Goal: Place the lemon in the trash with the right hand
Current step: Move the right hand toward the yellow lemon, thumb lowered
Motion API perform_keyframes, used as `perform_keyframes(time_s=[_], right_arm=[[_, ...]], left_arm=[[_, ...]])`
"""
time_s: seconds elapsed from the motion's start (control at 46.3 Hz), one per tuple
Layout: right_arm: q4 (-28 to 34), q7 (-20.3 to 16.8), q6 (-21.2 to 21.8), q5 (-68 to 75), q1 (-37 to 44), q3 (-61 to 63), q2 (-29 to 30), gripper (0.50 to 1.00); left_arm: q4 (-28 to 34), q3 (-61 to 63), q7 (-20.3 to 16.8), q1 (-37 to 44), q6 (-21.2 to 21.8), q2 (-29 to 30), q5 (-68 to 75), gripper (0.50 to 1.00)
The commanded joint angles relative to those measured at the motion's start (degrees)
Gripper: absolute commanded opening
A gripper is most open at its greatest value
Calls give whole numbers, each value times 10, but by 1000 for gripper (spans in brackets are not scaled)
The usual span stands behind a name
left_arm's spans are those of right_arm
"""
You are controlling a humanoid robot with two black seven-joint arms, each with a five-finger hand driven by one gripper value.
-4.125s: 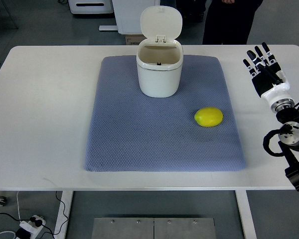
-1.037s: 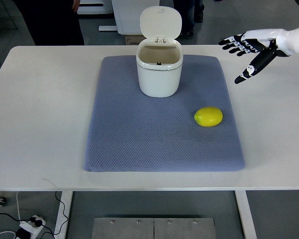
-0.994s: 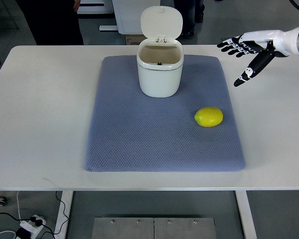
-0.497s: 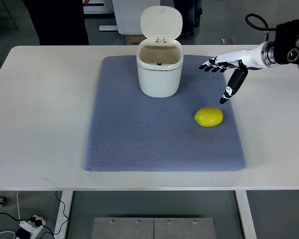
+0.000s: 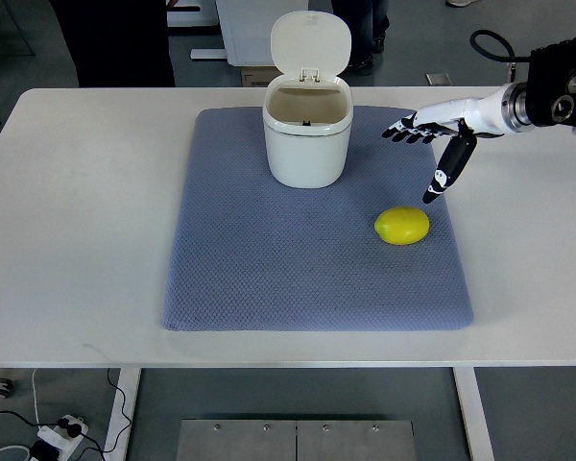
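Note:
A yellow lemon (image 5: 402, 226) lies on the blue-grey mat (image 5: 317, 279), toward its right side. A white trash bin (image 5: 307, 134) stands at the mat's far middle with its lid flipped up and its mouth open. My right hand (image 5: 427, 144) reaches in from the right edge and hovers above the mat's right part, just beyond and slightly right of the lemon. Its fingers are spread, the thumb (image 5: 446, 173) pointing down toward the lemon, and it holds nothing. The left arm does not show.
The mat lies on a white table (image 5: 77, 211). People stand behind the table's far edge, one at the back left (image 5: 115, 43). White equipment (image 5: 250, 29) stands on the floor behind the bin.
My right hand has swung in from the far right over the table to above the mat's right part, ending close to the lemon. Lemon and bin have not moved.

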Motion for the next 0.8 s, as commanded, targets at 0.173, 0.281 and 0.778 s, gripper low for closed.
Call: perform_keyframes(time_s=[0.173, 0.281, 0.778], right_arm=[[-1, -3, 5, 8, -1, -5, -4, 1000], [-1, -4, 9, 12, -2, -5, -4, 1000], [36, -35, -60, 6, -12, -22, 5, 985]], left_arm=[[0, 0, 0, 0, 0, 0, 0, 1000], [0, 0, 0, 0, 0, 0, 0, 1000], [0, 0, 0, 0, 0, 0, 0, 1000]])
